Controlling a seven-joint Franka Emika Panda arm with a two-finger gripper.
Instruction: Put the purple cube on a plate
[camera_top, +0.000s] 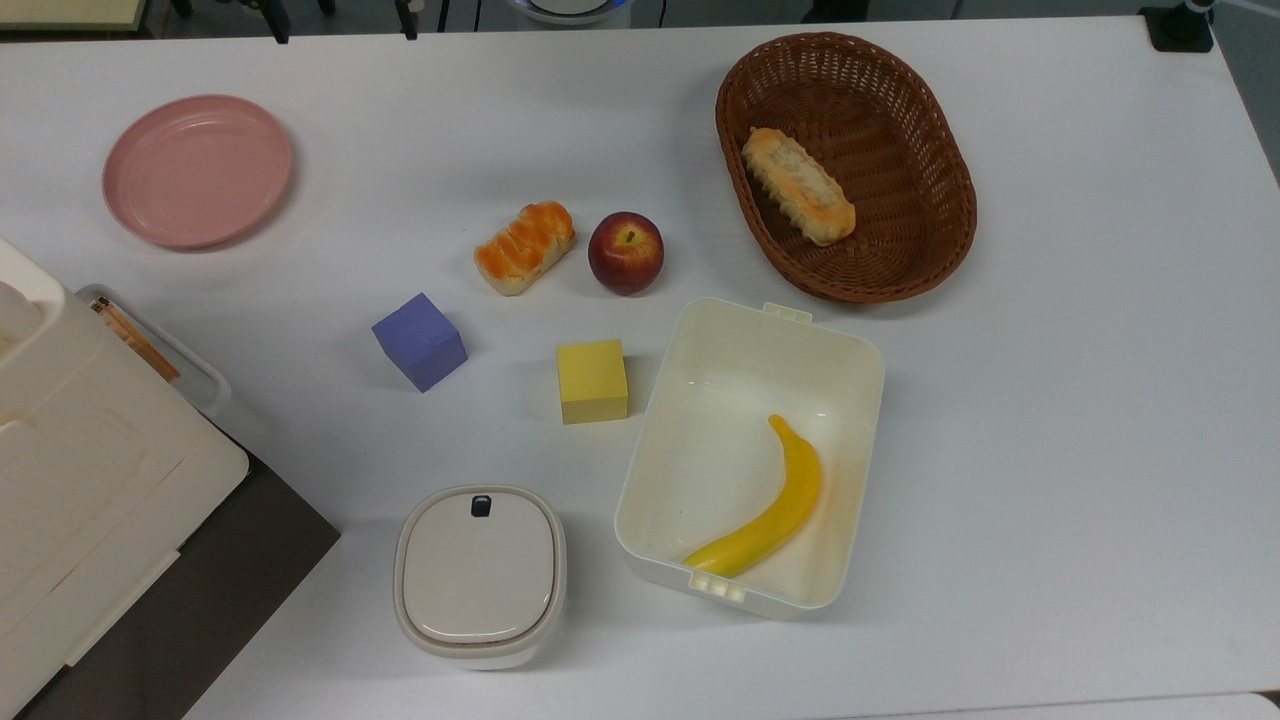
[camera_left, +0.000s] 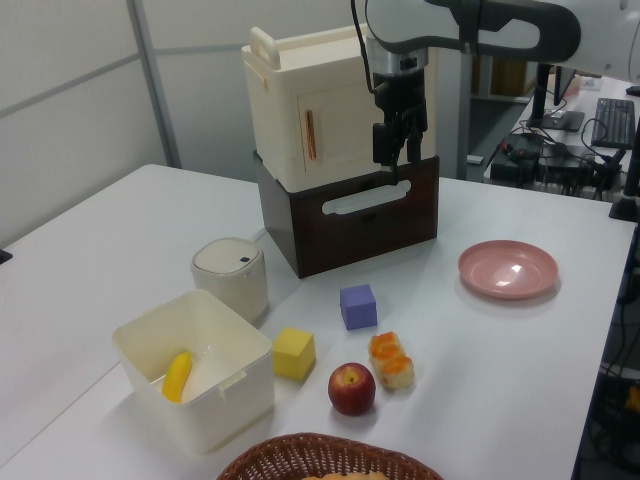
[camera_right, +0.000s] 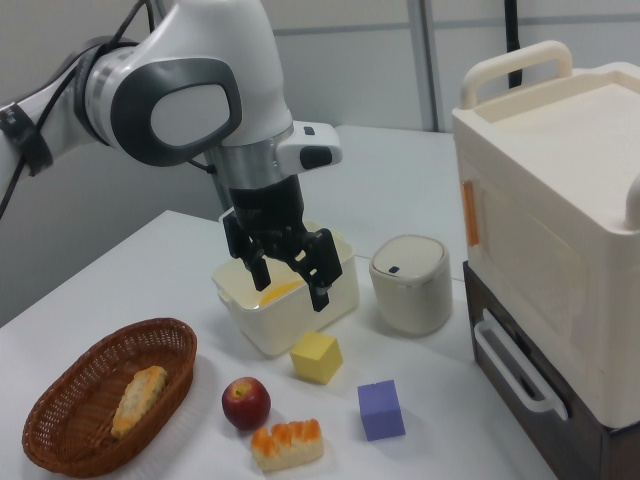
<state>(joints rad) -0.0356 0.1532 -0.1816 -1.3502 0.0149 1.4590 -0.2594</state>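
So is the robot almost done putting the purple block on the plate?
Not yet; nothing looks done. The purple cube sits on the white table, apart from the pink plate, which holds nothing. The gripper hangs in the air with fingers open, holding nothing. Reaching down, grabbing, carrying and placing are all left.
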